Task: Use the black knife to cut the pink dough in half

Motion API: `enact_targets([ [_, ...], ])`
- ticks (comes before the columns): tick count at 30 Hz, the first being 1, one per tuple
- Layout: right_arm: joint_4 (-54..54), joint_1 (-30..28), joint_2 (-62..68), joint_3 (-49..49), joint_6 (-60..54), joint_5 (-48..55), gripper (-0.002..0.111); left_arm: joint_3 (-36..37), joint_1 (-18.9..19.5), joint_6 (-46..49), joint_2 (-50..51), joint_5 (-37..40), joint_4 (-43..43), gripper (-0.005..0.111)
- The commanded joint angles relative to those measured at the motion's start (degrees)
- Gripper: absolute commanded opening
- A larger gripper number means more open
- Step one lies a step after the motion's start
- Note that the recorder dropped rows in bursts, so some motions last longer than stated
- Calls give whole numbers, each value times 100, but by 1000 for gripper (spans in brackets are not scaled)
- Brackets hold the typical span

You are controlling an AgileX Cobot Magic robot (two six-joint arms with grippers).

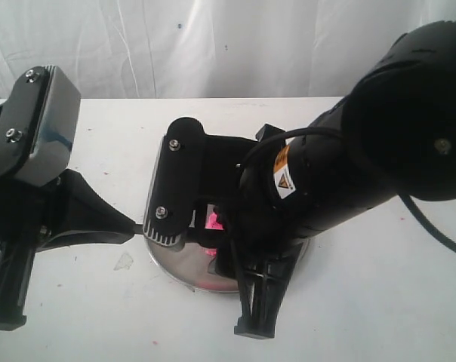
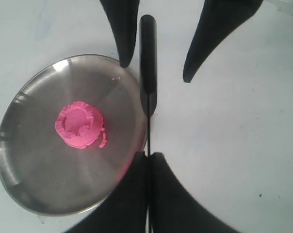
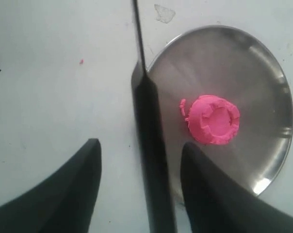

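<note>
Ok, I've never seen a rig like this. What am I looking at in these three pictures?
It is a robot with two arms, each ending in a two-finger gripper. One picture is taken from off the arms. The other two come from wrist cameras looking past the fingers. On the table sits a plate holding a pink dough puck, uncut. The knife is up in the air between the grippers. The left gripper pinches its blade, and the right gripper is open around its handle.
</note>
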Motion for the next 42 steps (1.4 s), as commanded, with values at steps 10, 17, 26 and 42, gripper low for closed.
enact_targets([
  [10, -225, -35, 76, -20, -57, 170, 41, -9, -3, 144, -61, 212, -112, 0],
  [17, -225, -35, 101, -20, -57, 103, 39, -9, -3, 145, -61, 219, -112, 0],
  [26, -225, -35, 121, -20, 100, -75, 5, -9, -3, 145, -61, 157, -122, 0],
  [42, -686, -35, 121, -20, 851, -110, 0, -9, -3, -131, -61, -311, -133, 0],
])
